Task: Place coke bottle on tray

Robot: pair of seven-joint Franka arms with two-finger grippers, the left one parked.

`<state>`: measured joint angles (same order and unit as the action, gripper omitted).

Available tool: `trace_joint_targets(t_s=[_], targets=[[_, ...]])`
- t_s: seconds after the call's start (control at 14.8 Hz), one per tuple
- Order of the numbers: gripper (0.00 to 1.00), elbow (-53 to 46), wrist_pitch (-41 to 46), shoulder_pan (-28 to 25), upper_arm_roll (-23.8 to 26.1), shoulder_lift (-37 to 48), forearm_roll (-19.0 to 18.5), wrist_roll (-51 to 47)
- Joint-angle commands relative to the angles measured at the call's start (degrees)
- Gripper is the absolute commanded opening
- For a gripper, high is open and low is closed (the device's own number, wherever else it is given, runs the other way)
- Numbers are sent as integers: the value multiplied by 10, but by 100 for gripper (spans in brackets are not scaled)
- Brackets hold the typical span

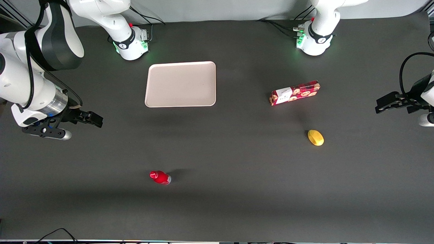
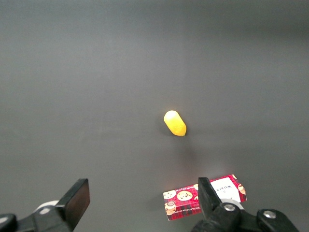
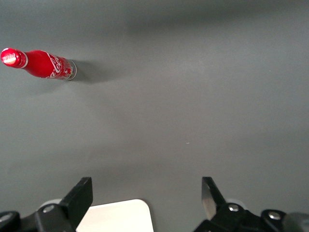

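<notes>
The coke bottle (image 1: 160,177) is small, glossy red with a red cap and white lettering, and stands on the dark table near the front camera; it also shows in the right wrist view (image 3: 41,65). The tray (image 1: 180,84) is flat, pale beige-pink and bare, farther from the camera than the bottle; one rounded corner of it shows in the right wrist view (image 3: 123,216). My right gripper (image 1: 91,119) hovers high above the table at the working arm's end, apart from both. Its fingers (image 3: 79,197) are wide open with nothing between them.
A long red cookie box (image 1: 295,93) and a yellow lemon-like object (image 1: 315,137) lie toward the parked arm's end of the table; both also show in the left wrist view, the box (image 2: 203,196) and the yellow object (image 2: 175,123). Robot bases stand at the table's back edge.
</notes>
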<state>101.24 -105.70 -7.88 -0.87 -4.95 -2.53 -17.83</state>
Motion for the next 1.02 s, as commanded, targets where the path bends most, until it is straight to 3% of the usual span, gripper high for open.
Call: trace_joint_targets(t_s=[0.0, 0.14, 0.95], targets=[[100, -16, 11, -1, -1, -6, -2, 1], [100, -25, 11, 3, -2, -6, 20, 9], [100, -28, 19, 1, -1, -4, 22, 0]])
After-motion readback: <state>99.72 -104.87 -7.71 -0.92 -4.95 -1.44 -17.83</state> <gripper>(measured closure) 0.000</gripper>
